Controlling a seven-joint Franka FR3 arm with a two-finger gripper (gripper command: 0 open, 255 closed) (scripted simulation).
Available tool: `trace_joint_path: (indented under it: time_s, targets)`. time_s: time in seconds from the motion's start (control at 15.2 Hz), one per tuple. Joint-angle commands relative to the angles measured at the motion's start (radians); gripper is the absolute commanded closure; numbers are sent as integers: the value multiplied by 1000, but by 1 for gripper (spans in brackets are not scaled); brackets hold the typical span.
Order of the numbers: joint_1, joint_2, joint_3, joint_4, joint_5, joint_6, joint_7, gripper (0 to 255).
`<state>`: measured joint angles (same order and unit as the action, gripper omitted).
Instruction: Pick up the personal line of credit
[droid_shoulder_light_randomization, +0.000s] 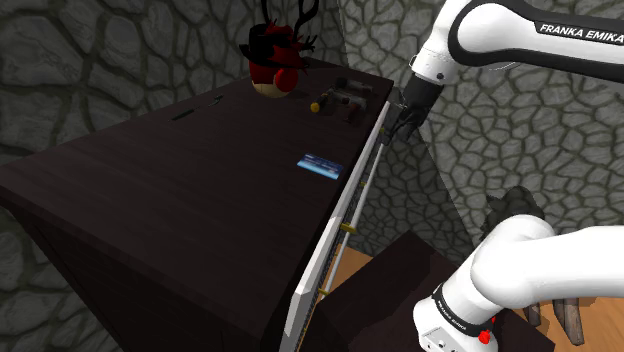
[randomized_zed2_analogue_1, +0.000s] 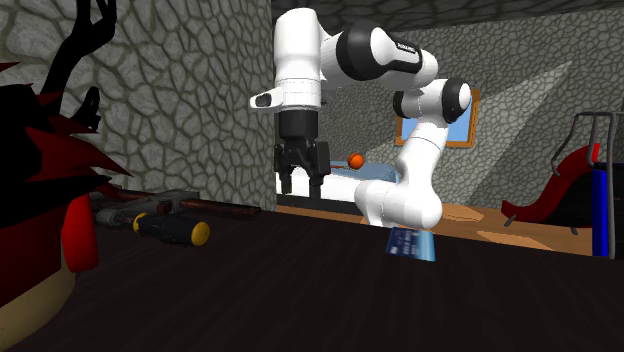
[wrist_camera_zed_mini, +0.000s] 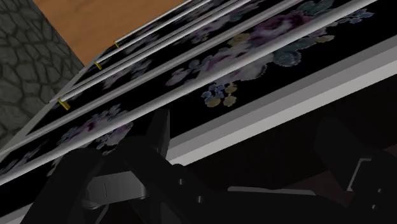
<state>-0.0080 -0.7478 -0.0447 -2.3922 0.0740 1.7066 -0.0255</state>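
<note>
- The card (droid_shoulder_light_randomization: 321, 164) is a thin, flat blue rectangle. It's lying on the dark wood-grain bench (droid_shoulder_light_randomization: 170, 200), close to the edge that has the pale rail (droid_shoulder_light_randomization: 335, 225) running along it.
- The claw (droid_shoulder_light_randomization: 405, 127) is all black and points down. Its fingers are spread wide with nothing between them.
- It hangs at that same bench edge up by the far corner, well apart from the card.
- The glossy white arm (droid_shoulder_light_randomization: 500, 35) arches over from the stand, wrist pretty much vertical.
- On the bench near the claw there's a screwdriver (randomized_zed2_analogue_1: 172, 229) with a black-and-yellow handle. Next to it are a couple of other tools (randomized_zed2_analogue_1: 150, 205), can't tell exactly what.
- A spiky red-and-black figure with antlers (droid_shoulder_light_randomization: 277, 60) sits just past the tools.
- The wrist view looks down the bench's side: black panels with a faded flower print (wrist_camera_zed_mini: 254, 32), split by pale bars.
- Lumpy grey stone walls (droid_shoulder_light_randomization: 120, 50) stand behind the bench.
</note>
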Motion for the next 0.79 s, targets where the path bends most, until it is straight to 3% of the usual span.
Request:
trace_joint_path:
  time_s: [0.0,0.73]
  targets:
    - [0,0,0,0,0,0,0,0]
    - [162,-30,165,-54,107,312,-22,0]
